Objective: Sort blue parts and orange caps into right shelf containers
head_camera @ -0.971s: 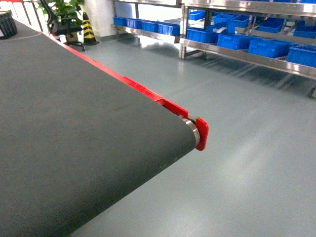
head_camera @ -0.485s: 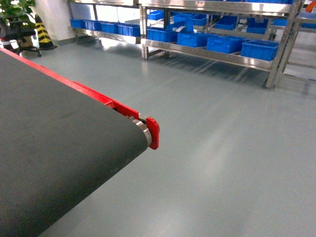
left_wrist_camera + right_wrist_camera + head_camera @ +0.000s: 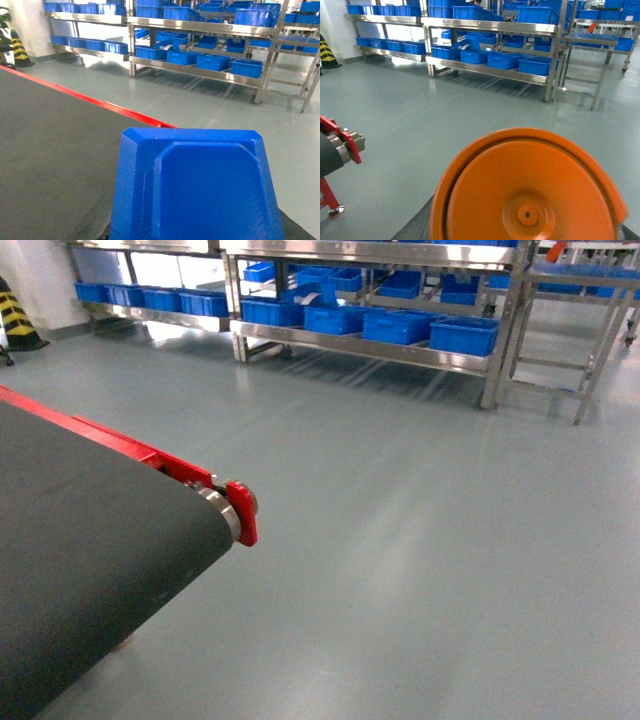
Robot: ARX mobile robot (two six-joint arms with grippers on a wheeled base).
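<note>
Much grey floor [image 3: 420,540] between belt end [image 3: 225,515] and shelf [image 3: 370,345]

Honestly barely any robot showed, only plain dark grey slivers: the left fingers [image 3: 300,229] and the right fingers [image 3: 412,231], low in the wrist views.

This is a factory or warehouse floor, an industrial sorting area. A stainless-steel tiered shelf [image 3: 370,345] runs along the far wall with rows of bright-blue plastic containers [image 3: 463,335] standing on its levels, and more of the same racks and crates fill the background in both wrist views. A dark conveyor belt [image 3: 80,550] with a red side rail [image 3: 130,448] and end roller stands on a smooth grey floor [image 3: 430,540], and a yellow-and-black striped cone [image 3: 15,320] sits near the wall.
</note>
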